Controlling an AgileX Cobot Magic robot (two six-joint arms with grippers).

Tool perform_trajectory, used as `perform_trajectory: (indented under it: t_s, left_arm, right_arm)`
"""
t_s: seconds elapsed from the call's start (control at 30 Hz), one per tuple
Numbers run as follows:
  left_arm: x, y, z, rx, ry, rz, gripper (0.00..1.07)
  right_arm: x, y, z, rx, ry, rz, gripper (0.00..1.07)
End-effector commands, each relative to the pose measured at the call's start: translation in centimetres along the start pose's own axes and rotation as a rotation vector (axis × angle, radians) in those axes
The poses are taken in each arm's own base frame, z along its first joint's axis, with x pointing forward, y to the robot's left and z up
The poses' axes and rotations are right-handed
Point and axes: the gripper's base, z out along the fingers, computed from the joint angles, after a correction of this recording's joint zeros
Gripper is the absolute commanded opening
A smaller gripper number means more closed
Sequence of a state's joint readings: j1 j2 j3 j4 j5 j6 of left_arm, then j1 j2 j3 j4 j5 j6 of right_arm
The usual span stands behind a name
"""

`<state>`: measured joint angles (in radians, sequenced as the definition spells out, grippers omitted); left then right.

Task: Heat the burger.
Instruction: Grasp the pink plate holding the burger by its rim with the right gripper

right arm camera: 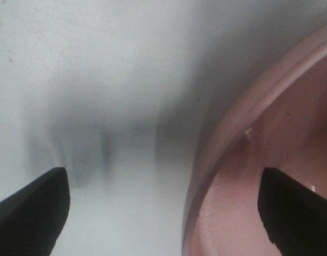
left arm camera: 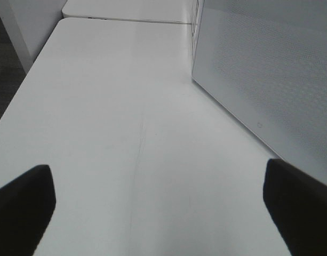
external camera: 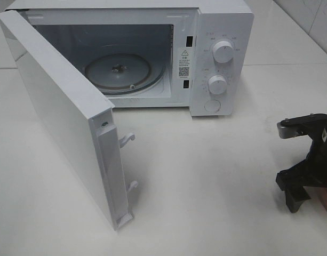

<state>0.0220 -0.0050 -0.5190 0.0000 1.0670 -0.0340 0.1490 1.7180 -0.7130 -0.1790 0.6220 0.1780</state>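
Note:
The burger does not show in any view. My right gripper (external camera: pixel 295 198) hangs at the right edge of the table, open and empty, at the edge of a pink plate (external camera: pixel 322 201). In the right wrist view its fingertips (right arm camera: pixel 32 210) stand wide apart, one over the table and the other over the plate's rim (right arm camera: pixel 243 133). The part of the plate that shows is bare. My left gripper (left arm camera: pixel 163 210) is open and empty low over the bare table. It is out of the exterior view.
A white microwave (external camera: pixel 219 32) stands at the back with its door (external camera: pixel 62 106) swung wide open toward the front left. Its glass turntable (external camera: pixel 118 72) is bare. The door's outer face (left arm camera: pixel 270 69) shows beside the left gripper.

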Motion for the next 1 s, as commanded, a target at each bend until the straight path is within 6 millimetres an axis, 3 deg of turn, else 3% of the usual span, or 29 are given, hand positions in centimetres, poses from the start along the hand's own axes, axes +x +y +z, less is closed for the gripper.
perform_trajectory:
  t_s: [0.03,0.17,0.63,0.7,0.8,0.87,0.97,1.0]
  left_arm:
    - [0.1,0.0,0.0,0.001,0.0,-0.002,0.98]
    - [0.1,0.0,0.0,0.001,0.0,-0.002,0.98]
    - [0.1,0.0,0.0,0.001,0.0,-0.002,0.98]
    - [0.1,0.0,0.0,0.001,0.0,-0.002,0.98]
    - [0.1,0.0,0.0,0.001,0.0,-0.002,0.98]
    - [0.1,0.0,0.0,0.001,0.0,-0.002,0.98]
    - [0.1,0.0,0.0,0.001,0.0,-0.002,0.98]
    - [0.1,0.0,0.0,0.001,0.0,-0.002,0.98]
  right_arm:
    - [-0.1,-0.2,0.2,0.004,0.003,-0.012,0.86]
    - [0.1,-0.1,0.4,0.0,-0.01,-0.015,0.79]
    - [1.0,-0.1,1.3,0.003,-0.002,-0.024,0.74]
    - [1.2,-0.2,1.5,0.015,-0.01,-0.02,0.66]
    - [1.3,-0.2,1.5,0.019,-0.008,-0.006,0.62]
    - [1.1,-0.3,1.6,0.036,-0.026,0.014,0.44]
    - [1.1,-0.4,1.6,0.042,-0.028,0.005,0.39]
    - [1.1,-0.5,1.5,0.048,-0.03,-0.004,0.26]
